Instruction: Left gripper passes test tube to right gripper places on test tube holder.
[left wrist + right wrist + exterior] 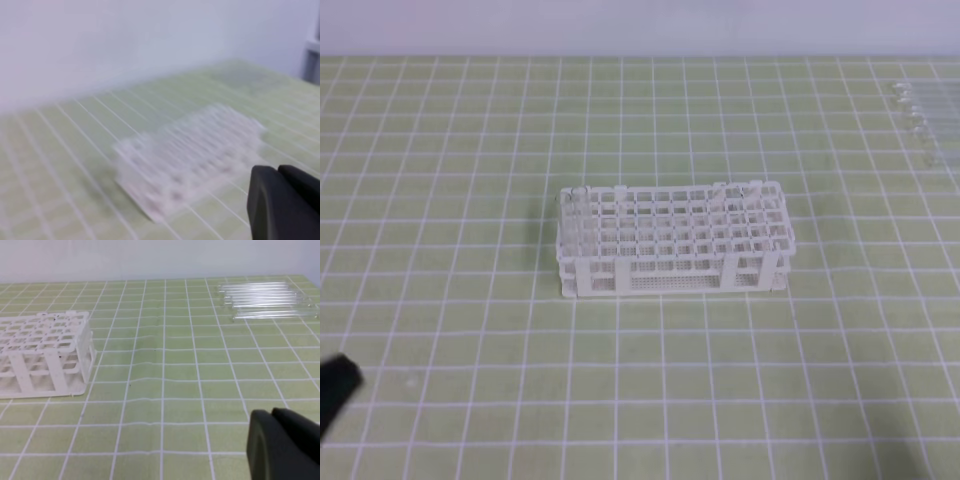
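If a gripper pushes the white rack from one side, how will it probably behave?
The test tube holder looks like a light open grid, so it would likely slide on the smooth mat. Being low and wide, it probably will not tip easily.

The test tube holder (672,240) looks like white, smooth plastic with a dull sheen, its lower side panel finely perforated. The table (450,150) wears a matt green mat ruled with white lines. The clear tubes (265,300) are glossy glass, and the right pincer (282,447) is matt black plastic.
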Robot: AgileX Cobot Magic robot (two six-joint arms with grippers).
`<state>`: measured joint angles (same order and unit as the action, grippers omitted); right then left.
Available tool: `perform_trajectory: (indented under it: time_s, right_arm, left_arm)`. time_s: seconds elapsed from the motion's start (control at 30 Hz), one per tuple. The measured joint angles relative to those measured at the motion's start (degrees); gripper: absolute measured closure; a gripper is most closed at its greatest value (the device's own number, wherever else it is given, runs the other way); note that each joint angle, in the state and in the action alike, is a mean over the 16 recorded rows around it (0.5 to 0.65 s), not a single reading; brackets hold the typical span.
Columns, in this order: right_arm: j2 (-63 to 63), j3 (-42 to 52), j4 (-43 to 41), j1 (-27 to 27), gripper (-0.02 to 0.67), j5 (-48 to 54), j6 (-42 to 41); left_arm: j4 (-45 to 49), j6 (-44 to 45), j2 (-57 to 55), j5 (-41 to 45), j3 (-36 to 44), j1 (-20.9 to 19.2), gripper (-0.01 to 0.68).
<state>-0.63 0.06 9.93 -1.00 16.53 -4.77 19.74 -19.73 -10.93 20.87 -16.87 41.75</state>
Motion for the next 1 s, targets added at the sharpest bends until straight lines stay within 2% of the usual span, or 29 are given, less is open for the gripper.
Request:
perform_trajectory:
  time_s: [0.3, 0.47, 0.57, 0.7, 1.0]
  right_arm:
    - [0.0, 0.0, 0.0, 0.0, 0.665, -0.1, 0.0]
    - [0.0, 0.0, 0.0, 0.0, 0.665, -0.1, 0.0]
    - [0.0, 0.0, 0.0, 0.0, 0.665, -0.1, 0.0]
    - [0.0, 0.0, 0.0, 0.0, 0.665, -0.1, 0.0]
    - [0.0, 0.0, 0.0, 0.0, 0.665, -0.1, 0.0]
  left_arm:
    - [-6.9, 9.0, 5.9, -7.2, 1.0, -21.7, 0.675]
    - [-12.1, 14.1, 9.1, -9.6, 3.9, -30.6, 0.675]
    - [-14.7, 17.3, 10.7, -11.1, 6.4, -33.6, 0.675]
    - [-17.7, 21.3, 11.9, -12.7, 10.4, -35.6, 0.675]
    - [-20.1, 22.7, 12.4, -9.7, 16.4, -35.9, 0.675]
